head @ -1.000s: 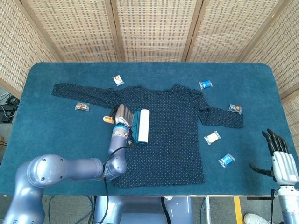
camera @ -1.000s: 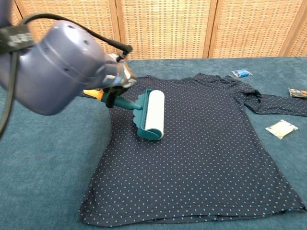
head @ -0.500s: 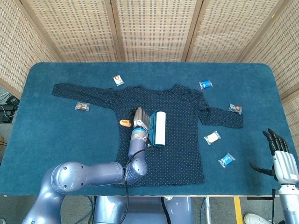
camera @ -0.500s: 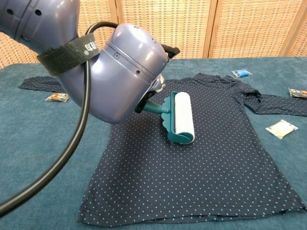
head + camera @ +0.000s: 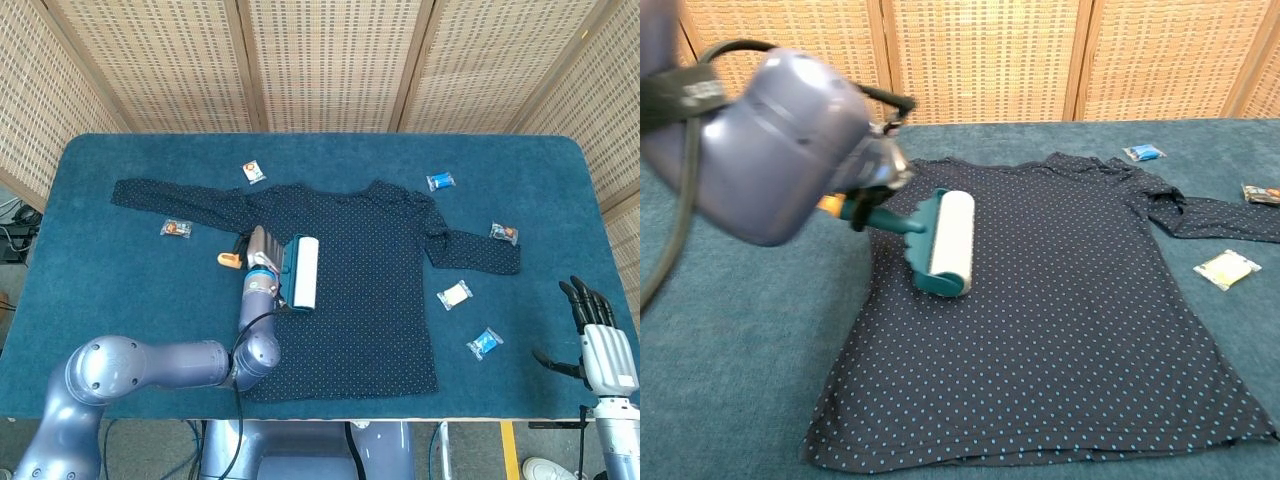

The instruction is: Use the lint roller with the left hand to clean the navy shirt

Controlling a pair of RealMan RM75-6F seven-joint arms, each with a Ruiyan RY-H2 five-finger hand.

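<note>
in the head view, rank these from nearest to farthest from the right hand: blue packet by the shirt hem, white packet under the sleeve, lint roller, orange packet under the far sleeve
From the right hand, at the table's right edge:
1. Blue packet, just off the shirt's lower right.
2. White packet, below the right-side sleeve.
3. Lint roller, on the shirt's left part.
4. Orange packet, far left, below the other sleeve.

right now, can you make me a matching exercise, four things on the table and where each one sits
Things:
1. lint roller
2. white packet
3. left hand
4. right hand

Places:
A. over the table's right edge, holding nothing
B. on the shirt, left of its middle
C. on the cloth just below the shirt's right sleeve
D. on the roller's handle

Pairs: 1-B, 2-C, 3-D, 4-A
</note>
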